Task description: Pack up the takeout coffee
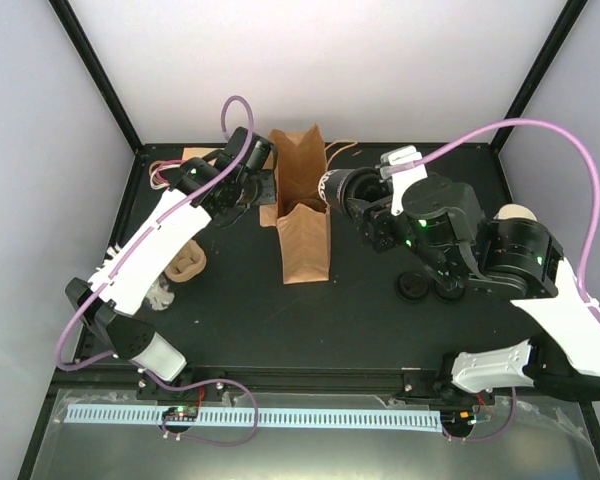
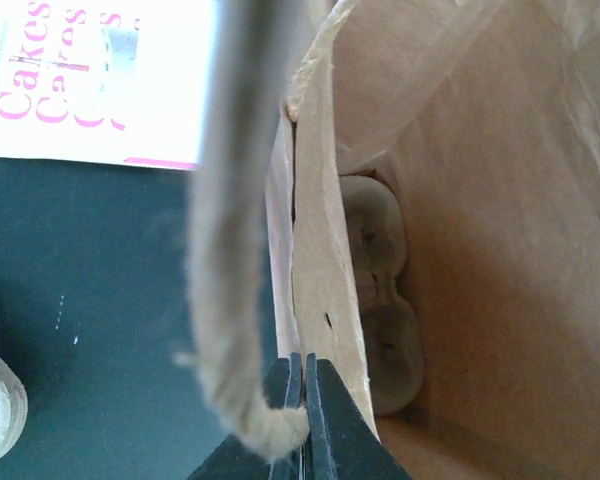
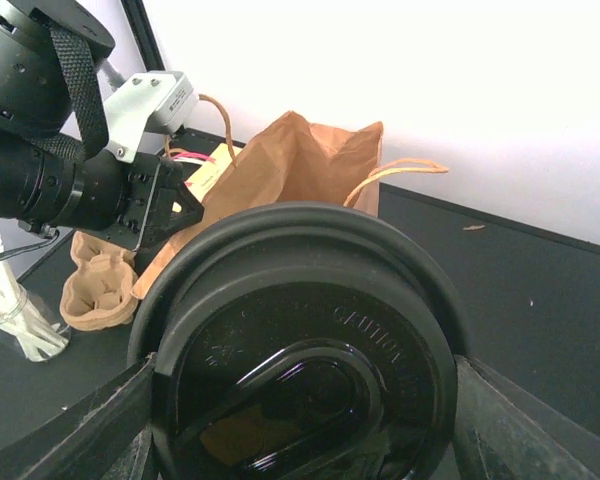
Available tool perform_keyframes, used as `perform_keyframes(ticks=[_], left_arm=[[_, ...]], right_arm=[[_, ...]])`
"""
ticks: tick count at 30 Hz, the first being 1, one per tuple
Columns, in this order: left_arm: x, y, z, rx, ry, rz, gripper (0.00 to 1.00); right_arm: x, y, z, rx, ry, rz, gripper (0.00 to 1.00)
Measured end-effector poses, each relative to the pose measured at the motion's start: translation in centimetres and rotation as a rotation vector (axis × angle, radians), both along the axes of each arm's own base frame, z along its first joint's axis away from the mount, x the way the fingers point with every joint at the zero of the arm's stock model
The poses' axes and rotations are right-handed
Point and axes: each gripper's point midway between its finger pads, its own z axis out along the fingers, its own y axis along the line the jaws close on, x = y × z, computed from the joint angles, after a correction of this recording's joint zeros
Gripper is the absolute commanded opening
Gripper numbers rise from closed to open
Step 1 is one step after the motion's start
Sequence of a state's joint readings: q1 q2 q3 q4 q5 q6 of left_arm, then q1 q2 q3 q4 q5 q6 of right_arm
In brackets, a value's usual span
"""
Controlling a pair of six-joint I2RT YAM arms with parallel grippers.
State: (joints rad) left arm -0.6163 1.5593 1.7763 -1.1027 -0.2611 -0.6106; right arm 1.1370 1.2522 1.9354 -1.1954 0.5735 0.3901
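Top view: the bag (image 1: pixel 302 235) stands at mid-desk (image 1: pixel 380 330) with its mouth upward. My left fingers (image 2: pixel 318 405), at the mouth's 9 o'clock rim, are pressed together with no gap. The paper wall and the cord handle (image 2: pixel 230 250) both meet them at the tips, and I cannot tell which of the two is pinched. Past the rim, a pulp tray (image 2: pixel 380 300) lies inside the bag. My right fingers (image 3: pixel 90 430) stand wide, one on each side of the coffee (image 1: pixel 331 189), gripping it. The coffee is tipped on its side above the desk at the mouth's 3 o'clock rim. Its black lid (image 3: pixel 300 350) faces 3 o'clock, away from the bag, and the cup itself shows beyond the fingers. Whether the cup touches the paper is unclear. A tray stack (image 1: pixel 188 262) sits on the desk at the bag's 8 o'clock, well apart from it. A card (image 2: pixel 90 80) with pink lettering lies flat on the desk outside the bag.
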Motion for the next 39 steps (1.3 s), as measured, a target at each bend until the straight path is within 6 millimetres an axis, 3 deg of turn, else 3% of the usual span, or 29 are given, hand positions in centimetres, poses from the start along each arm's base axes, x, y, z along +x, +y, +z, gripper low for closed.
perform_keyframes(ticks=[13,19,23,27,32,39], left_arm=[[-5.1,-2.2,2.8,-0.078,0.003,-0.346,0.02],[-7.8,-4.2,2.5,-0.142,0.066,-0.532,0.02],[-9.4,-4.6,1.7,-0.139,0.106,-0.615,0.02],[-10.5,-4.3,1.6,-0.127,0.11,-0.658,0.02],[-12.2,-3.8,3.6,-0.148,0.049,-0.706,0.02],[-13.9,-3.4,4.8,-0.175,0.01,-0.753,0.02]], right_arm=[[-2.2,-1.2,4.2,0.14,-0.062,0.113,0.71],[-2.6,-0.1,4.2,0.125,-0.054,0.165,0.71],[-2.4,1.3,2.8,0.068,-0.015,0.193,0.71],[-2.2,2.1,-0.2,-0.025,0.048,0.2,0.7],[-2.3,2.2,-3.8,-0.127,0.118,0.203,0.67],[-2.9,3.0,-6.2,-0.186,0.189,0.248,0.65]])
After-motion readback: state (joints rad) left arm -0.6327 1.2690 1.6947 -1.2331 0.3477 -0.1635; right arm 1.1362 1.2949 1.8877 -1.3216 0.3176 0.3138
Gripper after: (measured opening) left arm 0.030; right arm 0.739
